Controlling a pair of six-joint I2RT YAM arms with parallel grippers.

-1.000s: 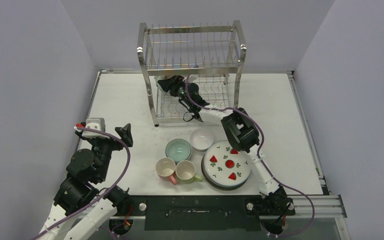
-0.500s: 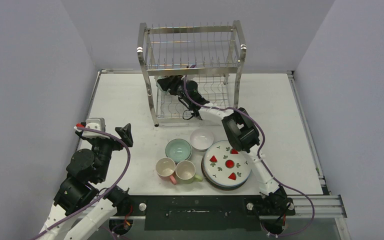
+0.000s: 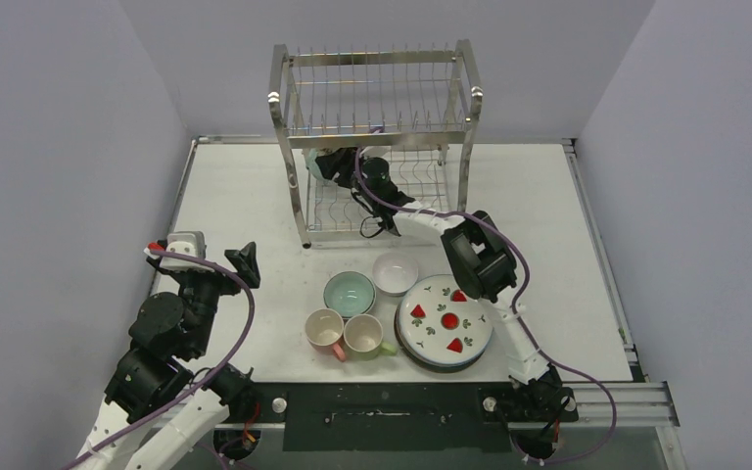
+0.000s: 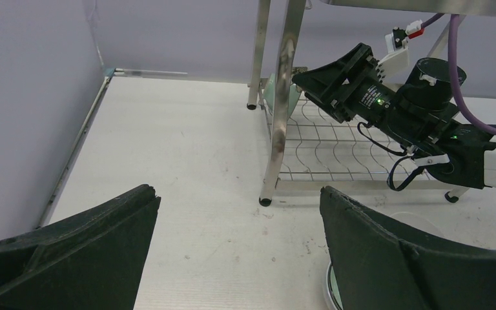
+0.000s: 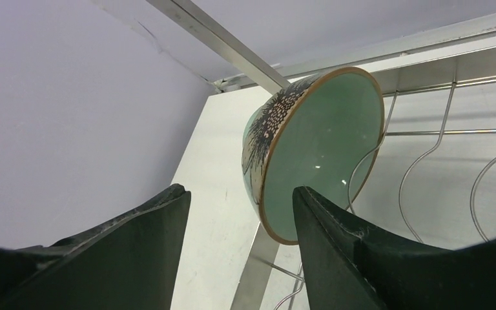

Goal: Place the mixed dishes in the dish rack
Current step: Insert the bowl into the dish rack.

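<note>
Now right pincer (image 3: 319,164) slightly deeper inside dish rack (image 3: 372,57).

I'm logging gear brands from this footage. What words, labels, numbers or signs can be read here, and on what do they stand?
No text can be read in any view.
right claw: faint pale marks on its body in the left wrist view, too small and blurred to read.
strawberry plate: pictures only, no words.
patterned bowl: dark leafy pattern, no words.

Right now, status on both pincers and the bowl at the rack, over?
Left pincer open, empty, off the rack. Right pincer open in the lower tier, astride green bowl on edge; contact unclear. Nothing blocking.
</note>
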